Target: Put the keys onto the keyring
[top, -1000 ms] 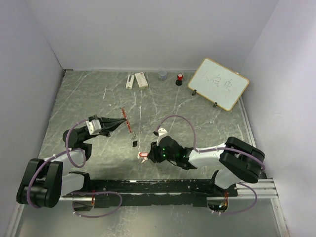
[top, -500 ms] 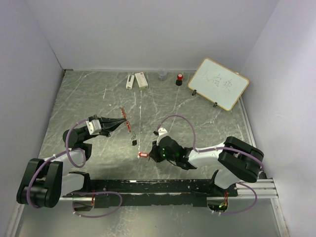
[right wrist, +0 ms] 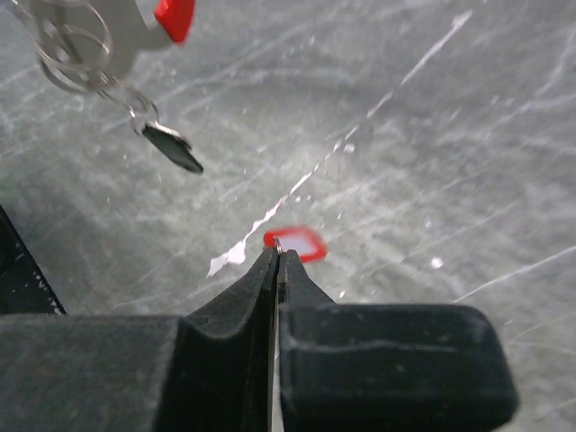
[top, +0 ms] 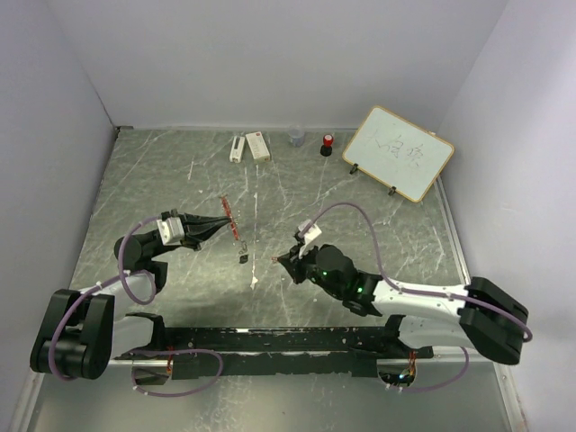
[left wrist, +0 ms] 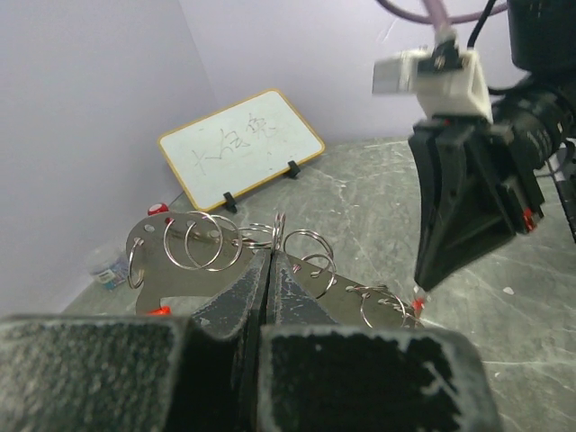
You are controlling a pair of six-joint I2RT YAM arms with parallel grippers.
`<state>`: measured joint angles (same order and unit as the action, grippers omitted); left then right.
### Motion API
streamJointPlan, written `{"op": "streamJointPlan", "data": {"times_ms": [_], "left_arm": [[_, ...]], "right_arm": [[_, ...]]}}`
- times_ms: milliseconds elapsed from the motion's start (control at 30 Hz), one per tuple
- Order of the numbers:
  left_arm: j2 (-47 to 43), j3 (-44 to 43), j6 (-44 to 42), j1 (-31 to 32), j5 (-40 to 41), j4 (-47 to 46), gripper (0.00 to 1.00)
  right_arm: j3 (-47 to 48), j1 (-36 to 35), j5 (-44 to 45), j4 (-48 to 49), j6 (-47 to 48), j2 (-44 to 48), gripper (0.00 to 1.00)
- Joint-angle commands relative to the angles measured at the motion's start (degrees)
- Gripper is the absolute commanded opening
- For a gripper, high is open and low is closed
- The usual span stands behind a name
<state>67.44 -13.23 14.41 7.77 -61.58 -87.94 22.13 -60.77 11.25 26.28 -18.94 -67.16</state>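
**A:** Is there any writing to read?

**B:** Only on the wood-framed whiteboard (top: 398, 153), propped at the far right of the grey marbled table (top: 162, 180). It has a few dark handwritten strokes, like characters, too small for me to make out. The white label on the red key tag looks blank from here.

**A:** What does the keyring look like?

**B:** The keyring (left wrist: 193, 247) is a flat, curved piece of dull grey metal carrying a row of thin silver split rings. It has a red strip along most of its length. It is held off the table, left of centre, by the left gripper (left wrist: 272, 255). The black jaws are clamped tight on the edge of the grey piece.

**A:** And the keys?

**B:** The tiny silver key with the black plastic tag (right wrist: 171, 147) dangles under the ring cluster from a small ring. The tiny silver key with the red tag and white label (right wrist: 297, 244) is at the right gripper (right wrist: 277, 255). The matte black fingers are pressed together on the thin wire loop at its top. The rounded rectangular tag shows just beyond the tips. The tag clears the table.

**A:** How close are the two grippers?

**B:** From overhead, the right gripper's tip sits just right of the black tag, near the keyring but apart from it.
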Motion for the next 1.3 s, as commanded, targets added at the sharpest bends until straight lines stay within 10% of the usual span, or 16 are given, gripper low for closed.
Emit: {"op": "streamJointPlan", "data": {"times_ms": [0,1267], "left_arm": [[-1.6,-2.0,3.1,0.0,-2.2,-15.9,0.07],[4.7,-11.4,6.3,14.3,-12.1,-15.8,0.07]], "right_arm": [[-1.5,-0.1,3.0,2.6,10.7,6.3,0.00],[8.3,-0.2,-8.2,0.2,28.6,19.7,0.00]]}}
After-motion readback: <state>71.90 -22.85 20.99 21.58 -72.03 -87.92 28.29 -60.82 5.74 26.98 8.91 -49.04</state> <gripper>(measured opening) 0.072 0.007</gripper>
